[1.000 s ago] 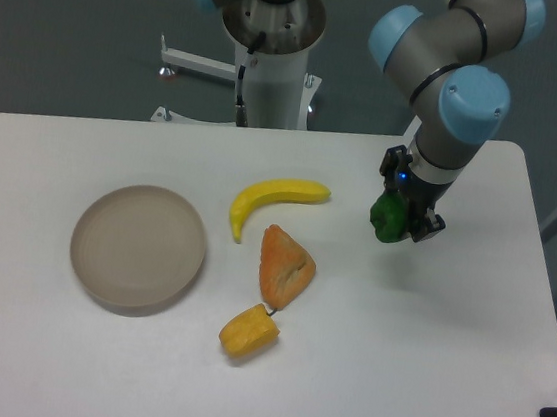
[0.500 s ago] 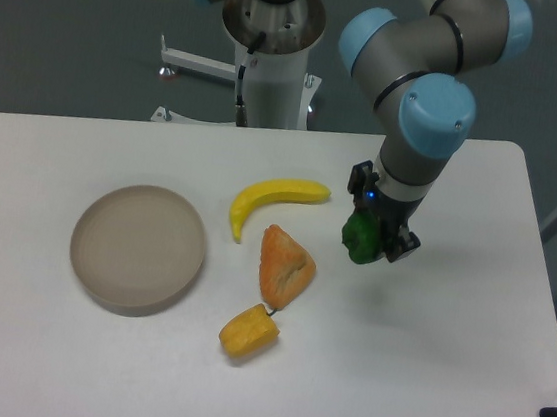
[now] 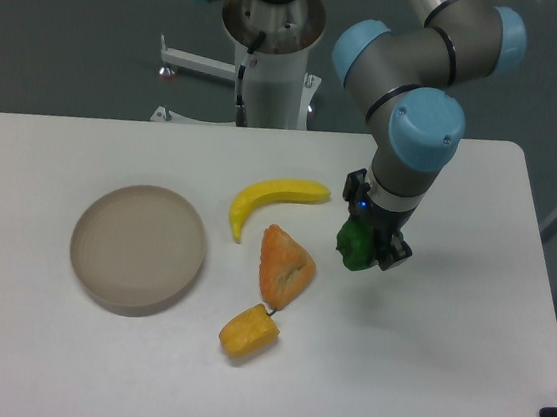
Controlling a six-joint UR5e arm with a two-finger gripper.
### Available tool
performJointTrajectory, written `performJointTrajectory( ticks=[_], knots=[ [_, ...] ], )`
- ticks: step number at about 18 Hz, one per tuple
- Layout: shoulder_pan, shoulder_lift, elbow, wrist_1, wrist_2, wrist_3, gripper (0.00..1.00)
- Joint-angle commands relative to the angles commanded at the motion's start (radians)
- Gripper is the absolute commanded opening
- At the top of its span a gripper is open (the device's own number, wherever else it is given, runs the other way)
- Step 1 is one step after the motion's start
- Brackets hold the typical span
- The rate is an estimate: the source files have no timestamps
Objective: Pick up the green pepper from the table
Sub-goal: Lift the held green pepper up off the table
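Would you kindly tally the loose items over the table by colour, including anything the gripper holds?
Green: 1, the green pepper, in the gripper
Yellow: 2, banana and yellow chunk
Orange: 1, orange wedge
Tan: 1, round plate
Total: 5

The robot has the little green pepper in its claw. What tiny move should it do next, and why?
Probably lift a little straight up. The end effector is shut on the small glossy green toy pepper, which hangs well above the white table, to the right of the orange wedge-shaped toy. Rising would keep it clear of that neighbour.
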Motion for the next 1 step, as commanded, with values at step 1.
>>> performJointTrajectory(
  ticks=[1],
  knots=[
    [0.0, 0.002, 0.0, -0.002, 0.0, 0.0, 0.22]
  ],
)
